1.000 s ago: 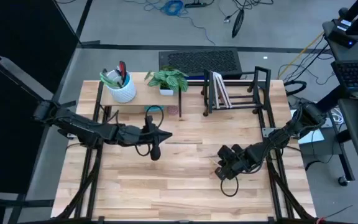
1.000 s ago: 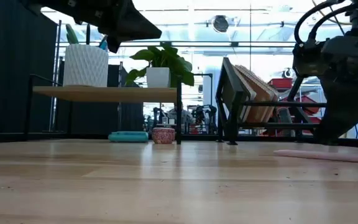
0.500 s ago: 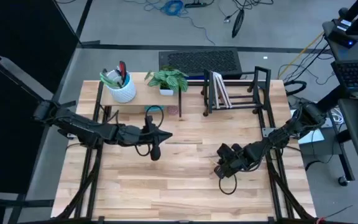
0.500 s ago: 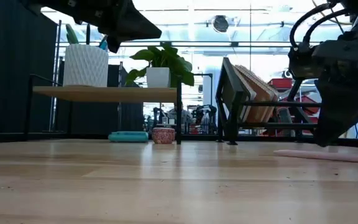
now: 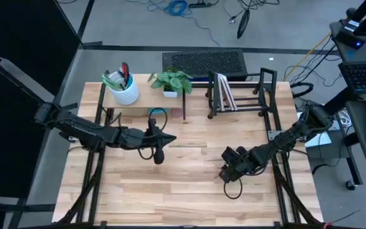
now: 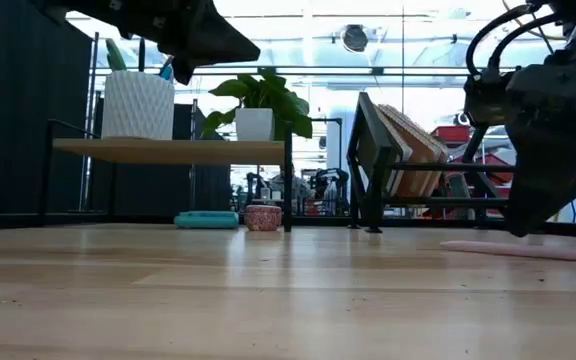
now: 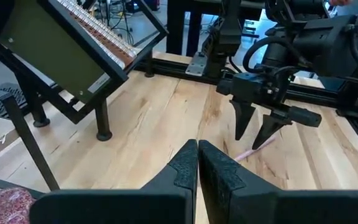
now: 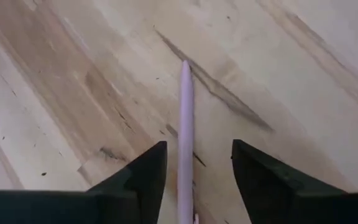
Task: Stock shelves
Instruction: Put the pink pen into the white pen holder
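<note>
A thin pink pen (image 8: 185, 118) lies flat on the table, also in the low view (image 6: 523, 249). My right gripper (image 8: 194, 165) hangs open just above it, one finger on either side, touching nothing; the left wrist view shows it over the pen (image 7: 257, 127). My left gripper (image 7: 197, 163) is shut and empty, held in the air near the table's middle (image 5: 169, 137). The pale-wood riser shelf (image 5: 148, 98) stands at the far left. The black wire rack (image 5: 240, 95) stands at the far right with several books leaning in it.
On the riser stand a white pot of pens (image 5: 122, 89) and a potted plant (image 5: 171, 81). Under it sit a teal flat object (image 6: 208, 219) and a small pink cup (image 6: 263, 217). Bare tabletop stretches along the near side (image 5: 170, 191).
My right gripper has sunk a little toward the pink pen, staying open. The pen has not moved.
</note>
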You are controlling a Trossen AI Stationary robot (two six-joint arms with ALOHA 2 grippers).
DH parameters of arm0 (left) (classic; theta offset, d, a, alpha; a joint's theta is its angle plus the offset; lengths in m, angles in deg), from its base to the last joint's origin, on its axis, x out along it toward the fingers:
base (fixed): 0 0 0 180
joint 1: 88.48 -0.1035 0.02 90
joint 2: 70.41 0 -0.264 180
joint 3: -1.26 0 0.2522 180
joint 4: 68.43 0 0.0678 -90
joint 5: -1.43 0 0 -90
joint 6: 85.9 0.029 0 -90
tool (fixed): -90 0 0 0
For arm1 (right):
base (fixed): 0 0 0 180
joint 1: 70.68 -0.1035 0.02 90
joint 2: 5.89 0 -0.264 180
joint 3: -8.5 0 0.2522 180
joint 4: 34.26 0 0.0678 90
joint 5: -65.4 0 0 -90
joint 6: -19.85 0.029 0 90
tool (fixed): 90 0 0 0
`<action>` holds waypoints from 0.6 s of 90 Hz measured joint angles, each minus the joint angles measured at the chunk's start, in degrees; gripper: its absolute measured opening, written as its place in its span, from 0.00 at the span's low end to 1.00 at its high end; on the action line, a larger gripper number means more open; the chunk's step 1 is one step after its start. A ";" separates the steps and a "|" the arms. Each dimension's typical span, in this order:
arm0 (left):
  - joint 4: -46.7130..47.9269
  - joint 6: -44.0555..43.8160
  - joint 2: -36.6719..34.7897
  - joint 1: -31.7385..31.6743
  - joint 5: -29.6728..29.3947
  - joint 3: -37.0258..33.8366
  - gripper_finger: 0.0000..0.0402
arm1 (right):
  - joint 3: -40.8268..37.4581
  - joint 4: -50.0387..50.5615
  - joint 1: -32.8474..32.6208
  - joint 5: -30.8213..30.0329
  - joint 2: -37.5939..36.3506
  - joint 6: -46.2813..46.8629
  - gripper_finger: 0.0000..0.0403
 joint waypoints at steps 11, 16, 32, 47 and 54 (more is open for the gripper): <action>-0.02 -0.02 0.00 0.00 0.11 0.00 0.00 | 0.00 0.02 0.00 0.00 0.00 -0.74 0.40; -0.01 -0.02 0.00 0.00 0.11 0.00 0.00 | 0.00 0.04 0.00 -0.20 0.00 -1.54 0.40; -0.02 -0.02 0.00 0.00 0.11 0.00 0.00 | 0.00 0.00 -0.17 -1.35 0.00 -4.42 0.42; -0.04 -0.02 0.00 0.00 0.09 0.00 0.00 | 0.16 0.05 -1.41 3.06 0.00 -9.68 0.45; -0.04 -0.04 0.00 0.00 0.09 0.00 0.00 | 0.31 -0.11 -2.67 6.03 0.00 -12.06 0.45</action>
